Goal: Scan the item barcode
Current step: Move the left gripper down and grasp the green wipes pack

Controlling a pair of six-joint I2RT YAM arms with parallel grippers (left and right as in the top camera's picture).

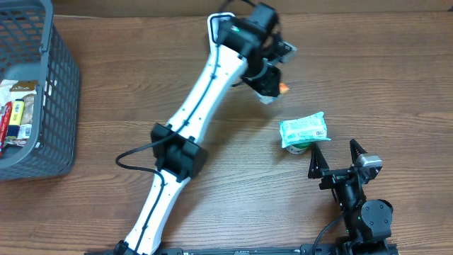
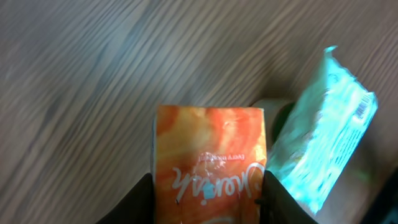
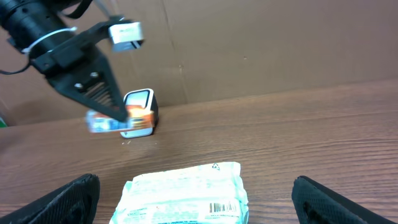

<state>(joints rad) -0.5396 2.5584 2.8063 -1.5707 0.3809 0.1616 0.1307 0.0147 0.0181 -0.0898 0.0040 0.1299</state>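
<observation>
lower right: right gripper (image 1: 333,146) is spread wide, nothing held, parked just beside green pack (image 1: 304,130) | upper centre: orange packet (image 2: 209,162) is clamped by left gripper (image 1: 270,85), held up near scanner (image 3: 142,107), probably so that its barcode is read

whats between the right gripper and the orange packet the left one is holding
a green and white packet, lying just ahead of the right gripper with the orange packet beyond it; clearest in the overhead and right wrist views

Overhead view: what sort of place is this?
Likely a mock shop-checkout bench: a grey basket of packaged goods, a wood-grain table, a barcoded mint-green packet, and an orange packet in the left gripper.
</observation>
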